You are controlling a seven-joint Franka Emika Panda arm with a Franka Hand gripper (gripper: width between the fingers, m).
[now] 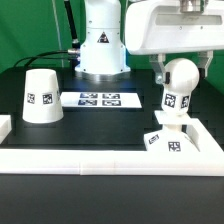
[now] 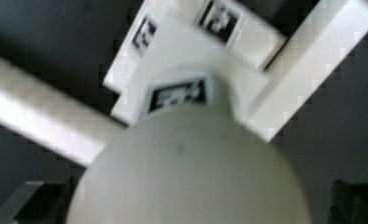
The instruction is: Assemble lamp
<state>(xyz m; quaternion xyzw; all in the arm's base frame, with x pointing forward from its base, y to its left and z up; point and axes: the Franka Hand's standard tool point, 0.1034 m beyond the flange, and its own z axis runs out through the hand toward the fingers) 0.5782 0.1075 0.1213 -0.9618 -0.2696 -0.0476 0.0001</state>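
The white ball-shaped bulb [image 1: 181, 80] stands upright, its tagged stem reaching down to the small square stepped base [image 1: 163, 141] at the exterior view's right, by the white rail. My gripper [image 1: 181, 70] straddles the ball from above with a finger on each side. In the wrist view the bulb [image 2: 190, 160] fills the space between the dark fingers [image 2: 49, 203], with a narrow gap on one side, so the jaws stand open around it. The base [image 2: 172, 55] lies beyond the bulb. The cone shade [image 1: 40, 95] stands alone at the exterior view's left.
The marker board [image 1: 98, 99] lies flat in the middle behind the parts. A long white rail [image 1: 100, 160] runs along the front and turns up the right side [image 1: 205, 135]. The robot's pedestal [image 1: 100, 50] stands at the back.
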